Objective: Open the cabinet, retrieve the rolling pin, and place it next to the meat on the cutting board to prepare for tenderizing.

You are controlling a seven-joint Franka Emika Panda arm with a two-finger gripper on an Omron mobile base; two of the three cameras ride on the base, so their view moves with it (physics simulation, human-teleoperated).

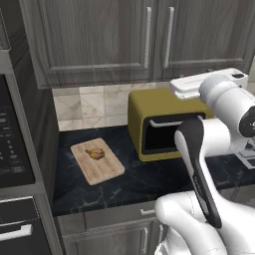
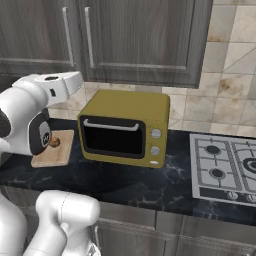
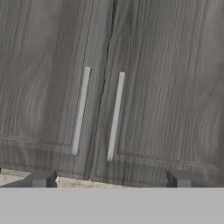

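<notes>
While the arm folds up above the toaster oven [image 2: 125, 127], its wide-open, empty pincer [image 3: 109, 179] faces the closed cabinet [image 3: 153, 87] doors' handles [image 3: 81, 111], the meat [image 1: 95, 154] lying on the cutting board [image 1: 99, 169] by the desk's [image 1: 149, 184] left end.

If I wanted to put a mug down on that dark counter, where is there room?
Bare dark counter runs along the front edge, before the cutting board and the yellow toaster oven. Another free strip lies between the oven and the stove. The board has spare wood beside the meat. Behind the oven it is tight against the wall.
</notes>
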